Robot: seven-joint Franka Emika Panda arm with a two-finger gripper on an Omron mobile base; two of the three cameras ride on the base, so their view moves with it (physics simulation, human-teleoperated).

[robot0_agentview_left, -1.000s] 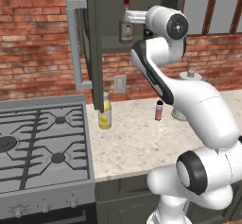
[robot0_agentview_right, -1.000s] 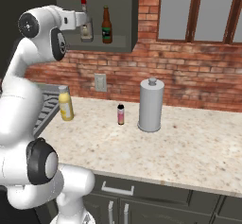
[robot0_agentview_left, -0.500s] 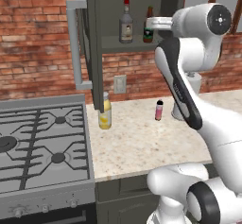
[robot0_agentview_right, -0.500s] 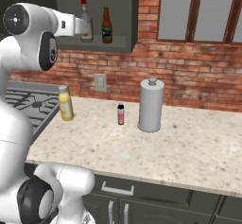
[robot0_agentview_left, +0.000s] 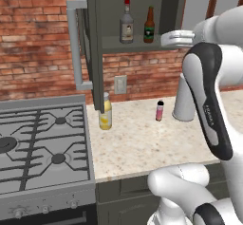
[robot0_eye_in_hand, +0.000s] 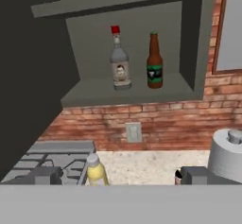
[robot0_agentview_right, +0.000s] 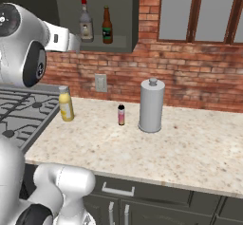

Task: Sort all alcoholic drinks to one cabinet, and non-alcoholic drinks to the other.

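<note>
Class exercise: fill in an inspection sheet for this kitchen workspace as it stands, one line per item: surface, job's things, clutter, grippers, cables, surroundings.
Surface: speckled stone counter.
Job's things: grey red-capped bottle and brown beer bottle upright side by side, apart, on the shelf of the open cabinet; yellow bottle and pink bottle upright on the counter, apart.
Clutter: grey paper towel roll on a stand with a knob on the counter, right of the pink bottle.
Grippers: gripper open, empty, back from the shelf.
Cables: nothing seen.
Surroundings: gas stove, brick wall with outlet, windows.
</note>
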